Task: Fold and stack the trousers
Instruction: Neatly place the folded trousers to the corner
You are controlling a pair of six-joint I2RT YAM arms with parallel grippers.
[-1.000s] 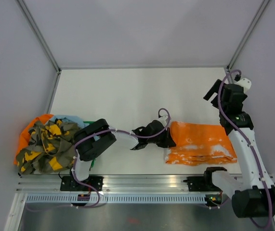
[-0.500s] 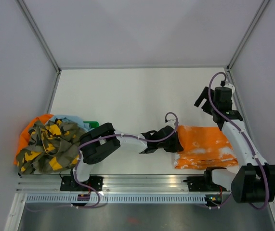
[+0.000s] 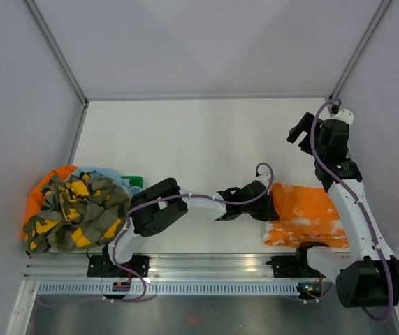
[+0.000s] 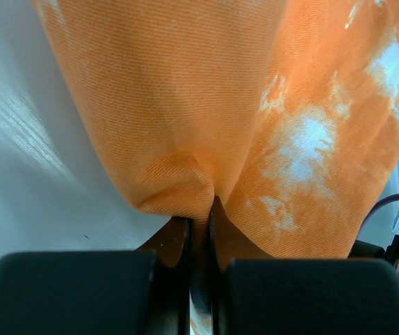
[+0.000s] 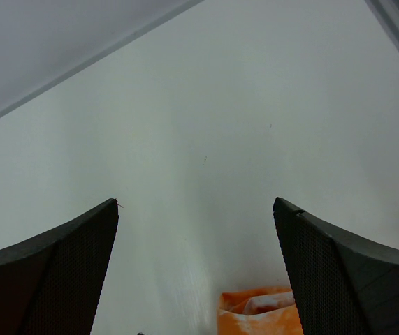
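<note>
On my overhead view I take the middle of the table (image 3: 199, 139) as the clock's centre, with 12 o'clock at the far wall. The orange trousers (image 3: 307, 213) lie folded flat at about 4 o'clock, close to the near edge and to the right wall. They are orange with pale bleached patches.

The left arm reaches across the near part of the table toward 4 o'clock. The left gripper (image 3: 267, 206) sits at the 9 o'clock edge of the trousers. On the left wrist camera I see its jaws pressed together on a pinch of the orange cloth (image 4: 255, 105), which puckers where it enters the left gripper (image 4: 200, 223). The rest of the fabric spreads away from the pinch over the white surface.

The right gripper (image 3: 298, 132) hangs at about 2 o'clock, raised above the table and apart from the trousers. Its wrist camera shows the fingers (image 5: 66, 258) spread wide with nothing between them. Below the right gripper (image 5: 196, 202) there is bare white table, and a corner of the trousers (image 5: 258, 310) shows at the frame's 6 o'clock edge.

At about 8 o'clock a pile of clothes (image 3: 73, 209) lies heaped against the left wall. A camouflage garment (image 3: 80, 202) is on top.
</note>
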